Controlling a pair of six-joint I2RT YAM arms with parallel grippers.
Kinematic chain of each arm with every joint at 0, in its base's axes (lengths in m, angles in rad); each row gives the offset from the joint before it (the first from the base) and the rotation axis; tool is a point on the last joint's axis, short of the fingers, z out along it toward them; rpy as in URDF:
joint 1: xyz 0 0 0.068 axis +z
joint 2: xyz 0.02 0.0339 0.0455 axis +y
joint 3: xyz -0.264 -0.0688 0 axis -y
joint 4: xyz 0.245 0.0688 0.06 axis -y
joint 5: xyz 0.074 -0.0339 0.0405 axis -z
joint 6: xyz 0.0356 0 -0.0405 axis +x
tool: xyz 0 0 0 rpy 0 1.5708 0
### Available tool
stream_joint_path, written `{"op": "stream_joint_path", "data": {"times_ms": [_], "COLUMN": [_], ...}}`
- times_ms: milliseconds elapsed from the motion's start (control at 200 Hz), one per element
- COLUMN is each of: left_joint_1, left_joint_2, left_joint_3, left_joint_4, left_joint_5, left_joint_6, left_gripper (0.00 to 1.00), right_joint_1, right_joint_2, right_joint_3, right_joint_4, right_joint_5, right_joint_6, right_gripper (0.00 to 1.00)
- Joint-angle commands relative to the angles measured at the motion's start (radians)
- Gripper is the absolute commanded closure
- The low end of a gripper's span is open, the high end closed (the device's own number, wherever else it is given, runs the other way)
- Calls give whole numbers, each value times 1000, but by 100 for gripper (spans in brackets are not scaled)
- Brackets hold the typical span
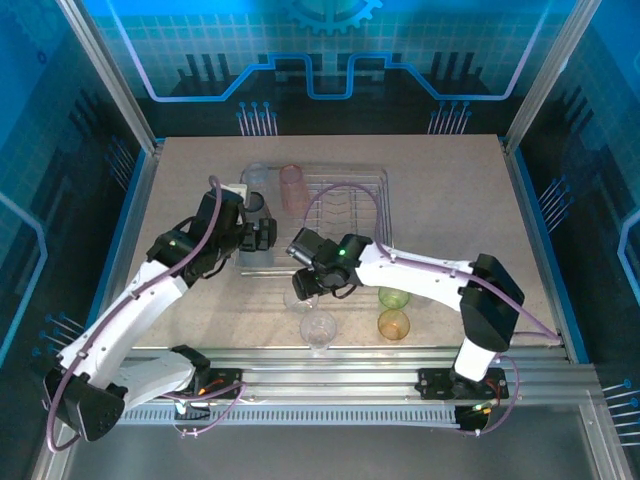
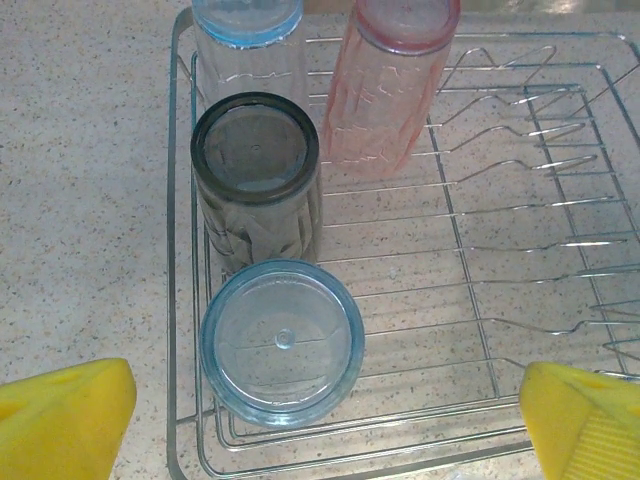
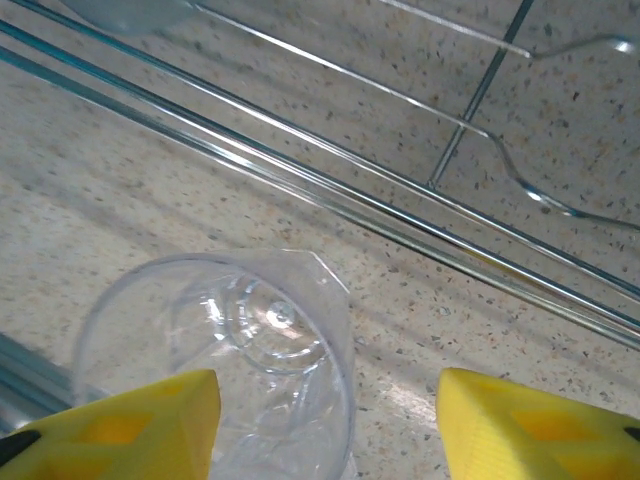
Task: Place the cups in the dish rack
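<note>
Wire dish rack holds 4 upturned cups. My left claw gapes wide, empty; my right claw straddles a clear cup, not clamped.

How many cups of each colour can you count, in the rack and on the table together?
Clear or pale blue cups: 4
Pink cup: 1
Smoky grey cup: 1
Green cup: 1
Orange cup: 1
Total: 8
</note>
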Motion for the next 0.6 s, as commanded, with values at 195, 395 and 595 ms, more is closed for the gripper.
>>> {"op": "stream_joint_path", "data": {"times_ms": [195,395,595], "left_joint_1": [8,8,10], "left_joint_2": [-27,-27,-28], "left_joint_3": [-37,-45,-50], "left_joint_4": [18,28,29], "left_joint_5": [-2,2,-5], "left_joint_6": [-36,-47,-44], "left_gripper": [1,1,1], "right_joint_1": [25,38,41], "right_joint_2": [69,88,97], "right_joint_3": [73,81,86], "right_joint_4": [-88,-85,-92], "right_joint_5": [70,80,88], "right_joint_6": [-33,-34,-39], "right_gripper": [45,55,64]}}
